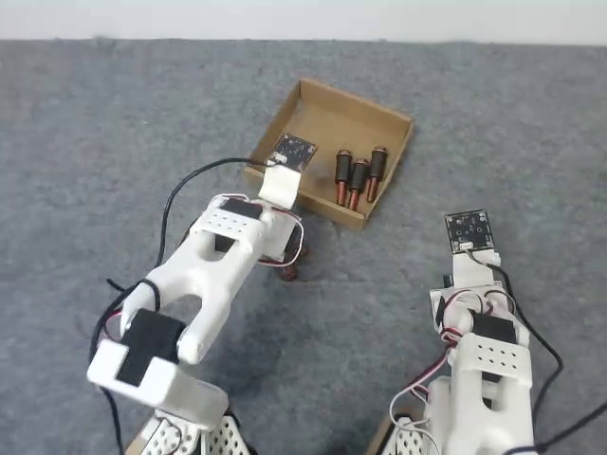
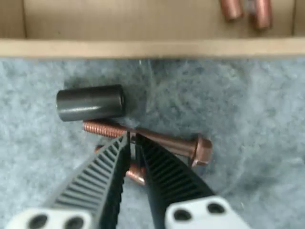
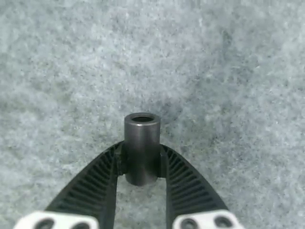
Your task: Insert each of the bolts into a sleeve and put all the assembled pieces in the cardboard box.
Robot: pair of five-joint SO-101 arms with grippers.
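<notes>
In the high view, the box [image 1: 322, 123] sits at upper centre of the grey desk [image 1: 85, 142], with three finished pieces [image 1: 358, 178] lying side by side at its right end. The left arm [image 1: 218, 256] stretches up to the box's near wall, a bolt [image 1: 288, 274] showing on the desk under it. The right arm [image 1: 479, 351] stands at lower right, well apart from the box.

In the left wrist view, the left claw [image 2: 129, 139] has its fingers drawn almost together, tips right over the shank of the bolt [image 2: 162, 142], which lies across mid-frame. It does not appear to grip it. A loose sleeve [image 2: 90, 102] lies just above the bolt, and a second bolt [image 2: 136, 175] peeks out beneath the claw.

In the right wrist view, the right claw [image 3: 142, 157] is clamped on the held sleeve [image 3: 142, 138], bore open at the top.

The step in hand looks like the fourth assembly. Next, the left claw likely needs a firm hold across the bolt, then its threaded end must line up with the held sleeve's bore.
</notes>
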